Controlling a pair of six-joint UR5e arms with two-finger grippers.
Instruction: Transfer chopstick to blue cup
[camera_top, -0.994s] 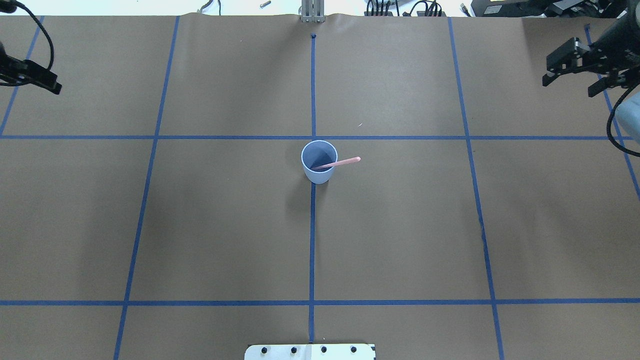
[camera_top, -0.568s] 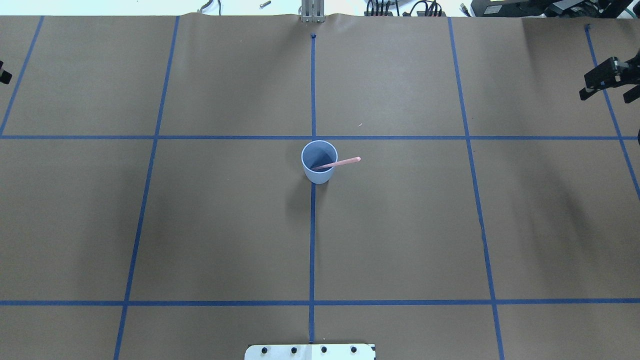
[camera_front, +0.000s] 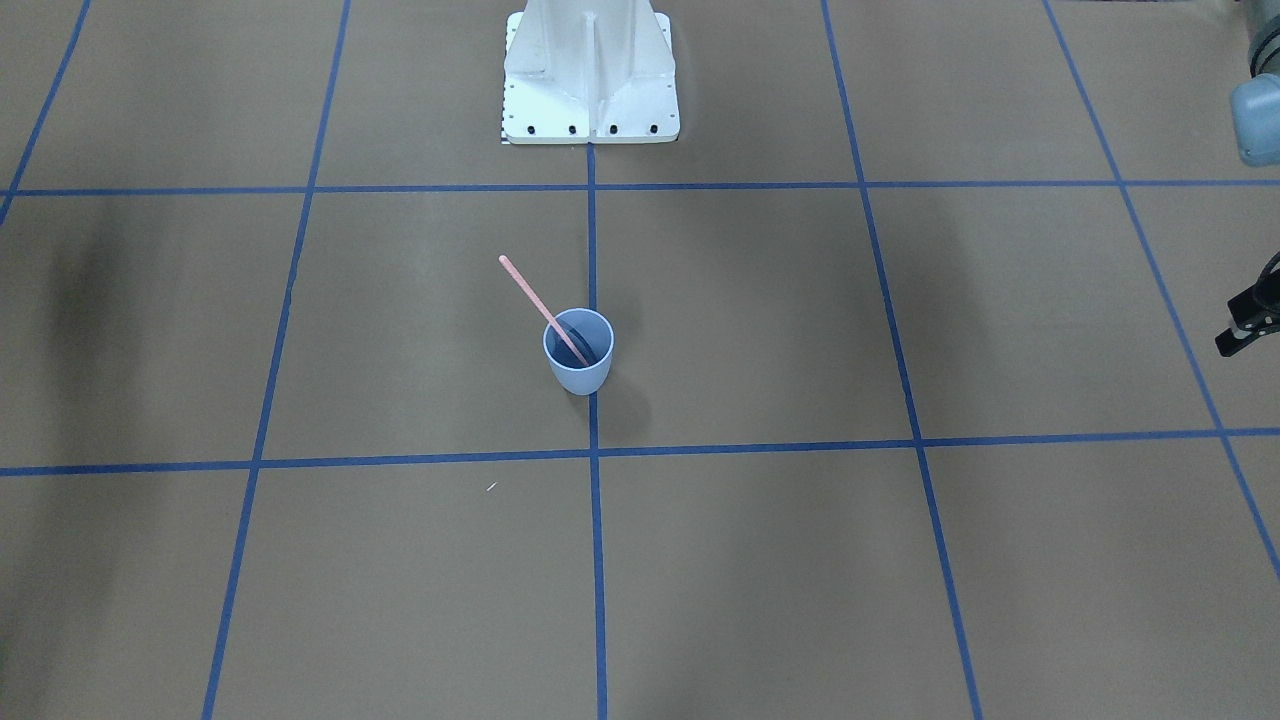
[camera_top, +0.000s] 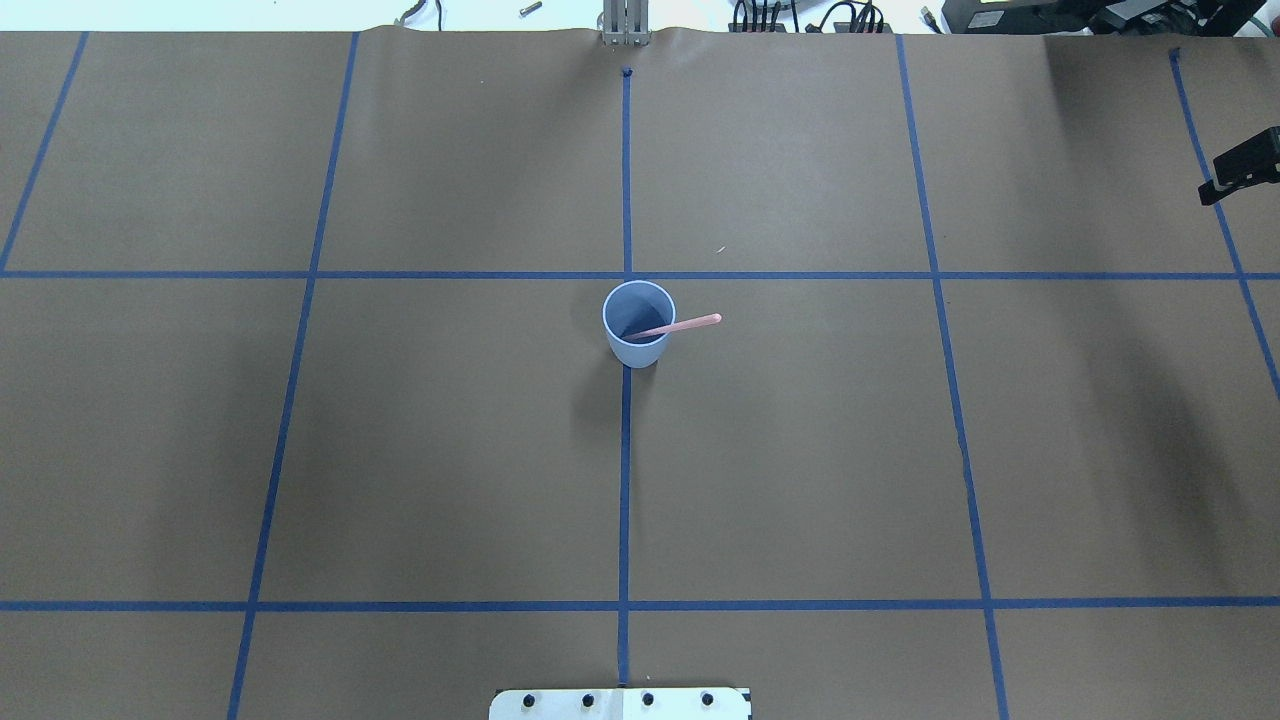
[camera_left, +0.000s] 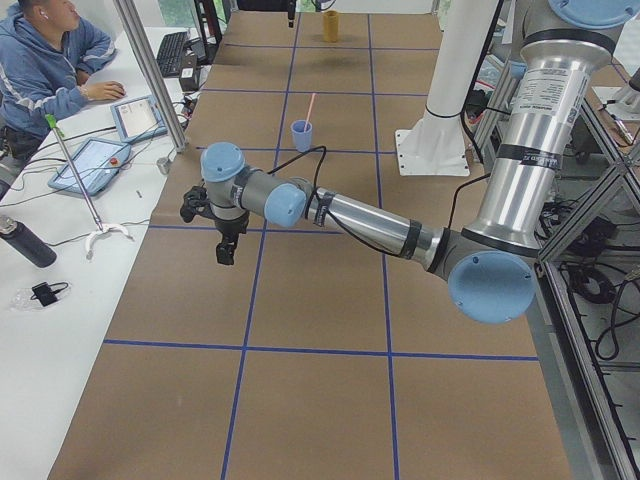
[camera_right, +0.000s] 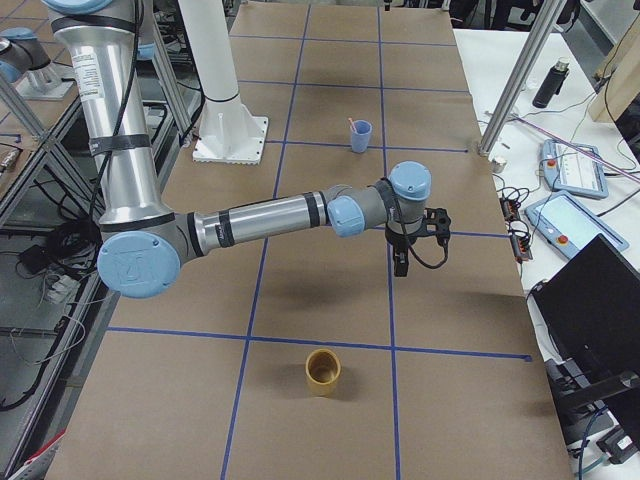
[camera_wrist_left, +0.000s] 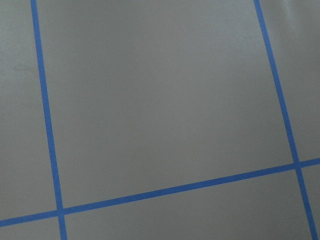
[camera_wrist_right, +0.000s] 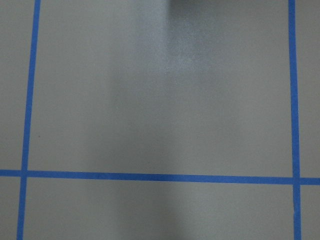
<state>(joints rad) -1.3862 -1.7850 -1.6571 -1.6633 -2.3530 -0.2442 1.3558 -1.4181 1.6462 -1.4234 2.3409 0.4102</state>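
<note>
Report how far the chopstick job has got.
Done: the chopstick stands tilted in the blue cup, its lower end inside, leaning on the rim. In hand: nothing; the left gripper and right gripper hang far from the cup, neither holding the stick. Left: nothing that shows for the transfer.

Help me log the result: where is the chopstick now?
The chopstick leans in the blue cup, centre of the overhead view, its top end tipped toward the robot's right.
</note>
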